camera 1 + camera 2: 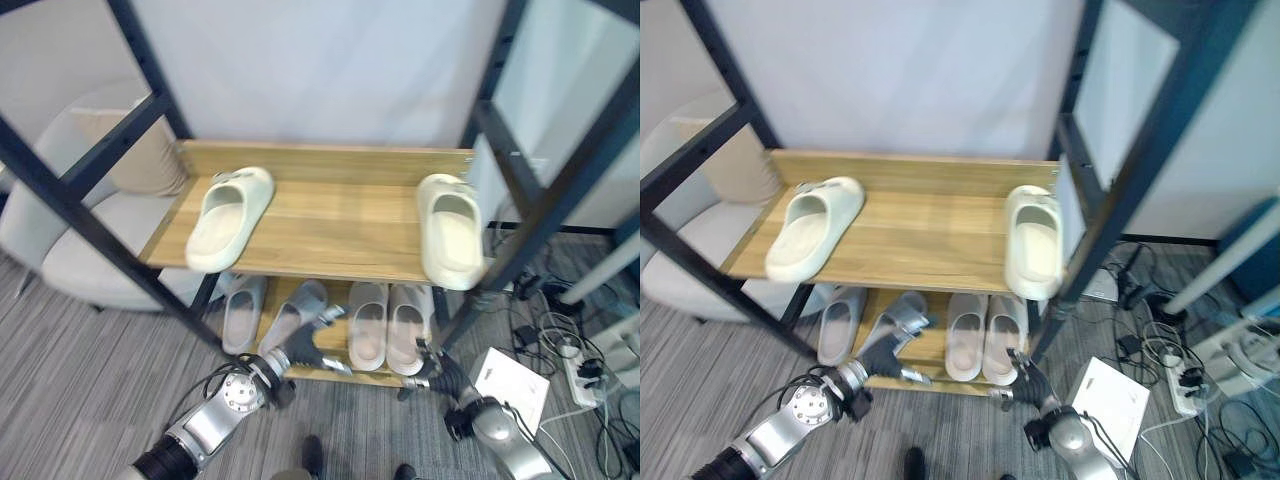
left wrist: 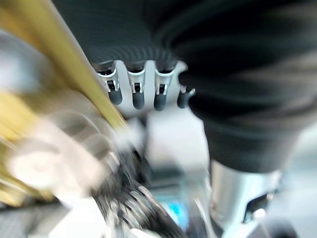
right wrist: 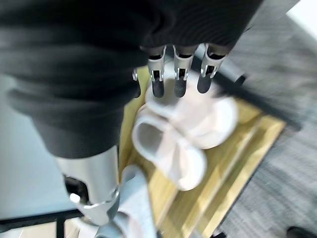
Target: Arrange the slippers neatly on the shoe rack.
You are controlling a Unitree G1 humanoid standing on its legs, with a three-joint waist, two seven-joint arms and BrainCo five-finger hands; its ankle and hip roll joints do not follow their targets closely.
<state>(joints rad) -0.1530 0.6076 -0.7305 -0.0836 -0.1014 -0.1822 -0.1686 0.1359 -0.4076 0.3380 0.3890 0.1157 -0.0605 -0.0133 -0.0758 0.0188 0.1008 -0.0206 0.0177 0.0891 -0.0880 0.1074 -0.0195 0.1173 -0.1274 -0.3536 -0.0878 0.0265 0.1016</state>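
Left wrist view blurred, left hand (image 2: 143, 87) fingers straight; right hand (image 3: 178, 74) fingers straight above pink slippers (image 3: 183, 134).

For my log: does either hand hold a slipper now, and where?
No. The left hand and right hand hover with straight fingers by the lower-shelf slippers.

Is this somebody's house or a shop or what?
Most likely a room in a home or a test room set up like one. There's a wooden shoe rack with slippers, a cushioned chair beside it, grey carpet, and loose cables by a power strip.
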